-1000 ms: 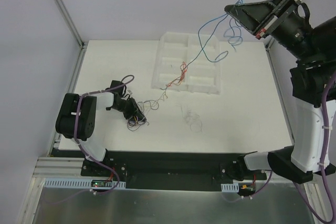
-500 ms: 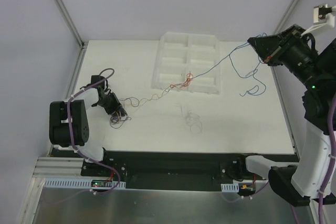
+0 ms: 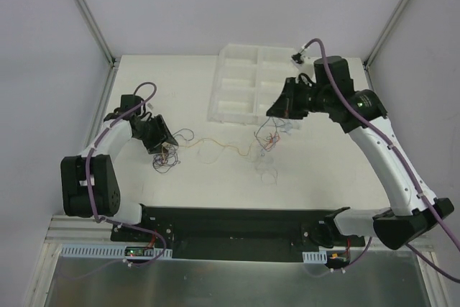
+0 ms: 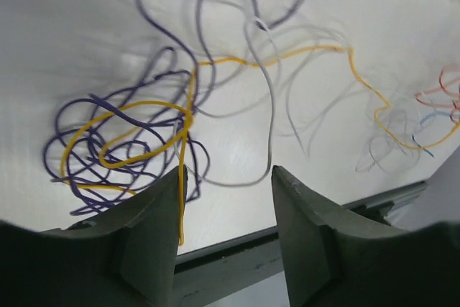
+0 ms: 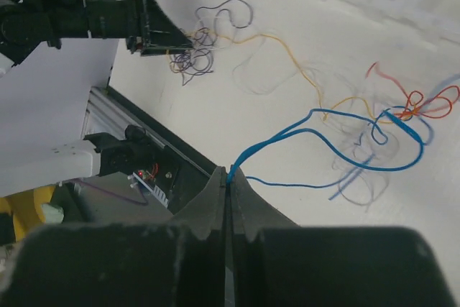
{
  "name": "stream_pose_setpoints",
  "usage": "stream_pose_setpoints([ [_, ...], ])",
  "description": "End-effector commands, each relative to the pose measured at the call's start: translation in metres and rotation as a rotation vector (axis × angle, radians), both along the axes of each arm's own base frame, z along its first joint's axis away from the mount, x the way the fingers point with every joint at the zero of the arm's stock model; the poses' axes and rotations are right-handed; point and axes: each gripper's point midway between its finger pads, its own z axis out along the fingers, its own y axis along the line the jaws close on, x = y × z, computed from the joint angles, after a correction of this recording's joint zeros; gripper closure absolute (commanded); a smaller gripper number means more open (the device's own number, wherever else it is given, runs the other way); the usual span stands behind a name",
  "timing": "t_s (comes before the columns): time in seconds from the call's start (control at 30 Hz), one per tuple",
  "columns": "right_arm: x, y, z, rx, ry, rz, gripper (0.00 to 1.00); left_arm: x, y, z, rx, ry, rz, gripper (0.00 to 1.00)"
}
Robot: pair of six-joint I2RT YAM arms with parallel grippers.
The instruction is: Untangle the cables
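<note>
My left gripper is open low over the table's left side. A dark purple tangle laced with a yellow cable lies just ahead of it, and the yellow cable's end runs along the inner face of its left finger. The purple tangle and the yellow cable also show from above. My right gripper is shut on a blue cable, pinched at its fingertips. The blue cable loops down into a red cable, and the two form a small knot on the table.
A white compartment tray lies at the back centre, just behind my right gripper. Faint grey strands lie on the white table near the front. A black rail edges the near side, and metal posts frame the back corners.
My right arm swung down and left from high at the right to a lower height over the table, bringing the blue cable. The stretched strand now lies slack. My left gripper shifted slightly left.
</note>
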Motion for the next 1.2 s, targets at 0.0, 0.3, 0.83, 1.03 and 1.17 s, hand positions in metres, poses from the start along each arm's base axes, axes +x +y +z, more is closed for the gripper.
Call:
stream_pose_setpoints([
  [0.0,-0.007,0.040,0.059,0.149,-0.173,0.114,1.00,-0.005,-0.038,0.063,-0.098,-0.212,-0.174,0.46],
  [0.3,-0.040,0.080,0.135,0.464,-0.159,0.315,1.00,-0.020,-0.125,0.167,-0.140,-0.619,-0.462,0.11],
  [0.83,-0.074,0.092,0.229,0.750,-0.188,0.375,1.00,-0.029,-0.243,0.211,-0.387,-0.975,-0.769,0.09],
  [1.03,-0.085,0.097,0.250,0.811,-0.183,0.396,1.00,0.012,-0.255,0.180,-0.309,-0.874,-0.633,0.22],
  [1.17,-0.102,0.101,0.270,0.856,-0.181,0.437,1.00,0.053,-0.221,0.109,-0.112,-0.679,-0.452,0.64],
])
